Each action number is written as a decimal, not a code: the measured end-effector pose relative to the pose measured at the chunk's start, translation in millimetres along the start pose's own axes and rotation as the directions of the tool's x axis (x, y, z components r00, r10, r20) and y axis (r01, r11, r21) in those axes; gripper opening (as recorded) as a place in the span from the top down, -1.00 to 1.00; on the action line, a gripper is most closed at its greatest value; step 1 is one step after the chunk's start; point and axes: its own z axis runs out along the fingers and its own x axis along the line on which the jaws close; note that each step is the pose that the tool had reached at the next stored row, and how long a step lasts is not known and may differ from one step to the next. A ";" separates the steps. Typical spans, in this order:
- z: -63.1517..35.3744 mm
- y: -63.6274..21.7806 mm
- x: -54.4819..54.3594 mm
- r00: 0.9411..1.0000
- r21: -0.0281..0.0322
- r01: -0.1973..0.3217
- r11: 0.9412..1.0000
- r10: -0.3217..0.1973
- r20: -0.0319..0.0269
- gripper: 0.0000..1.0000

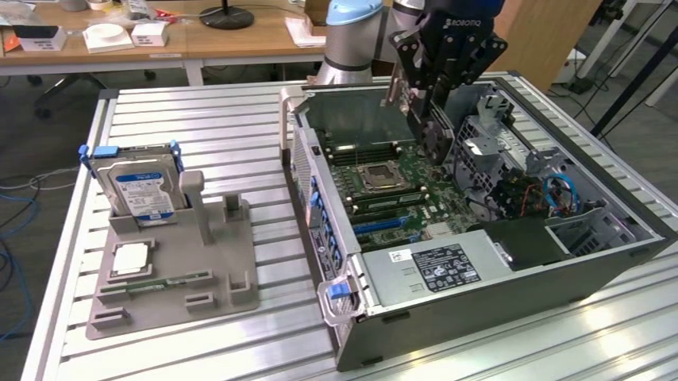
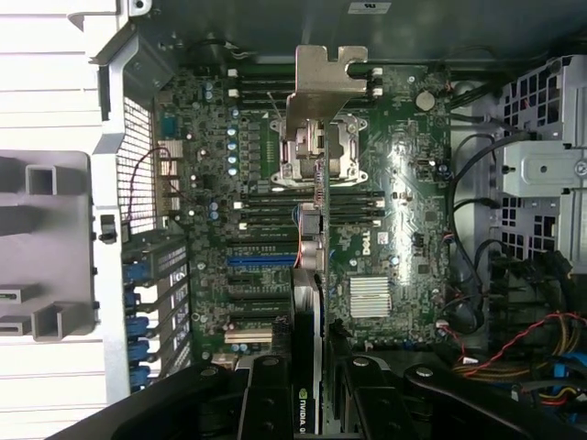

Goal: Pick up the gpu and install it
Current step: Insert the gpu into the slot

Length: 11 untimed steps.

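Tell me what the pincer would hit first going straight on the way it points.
The pincer grips a graphics card edge-on, so that card would probably meet the motherboard first; the gap between them is hard to judge.

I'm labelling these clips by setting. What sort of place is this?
Probably a robotics lab in an office: a robot arm holds a gpu over an open PC case on a slatted metal table, with cluttered wooden desks behind.
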 end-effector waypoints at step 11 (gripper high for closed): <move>0.5 0.6 -8.2 0.997 -0.003 0.076 0.997 -0.076 -0.001 0.47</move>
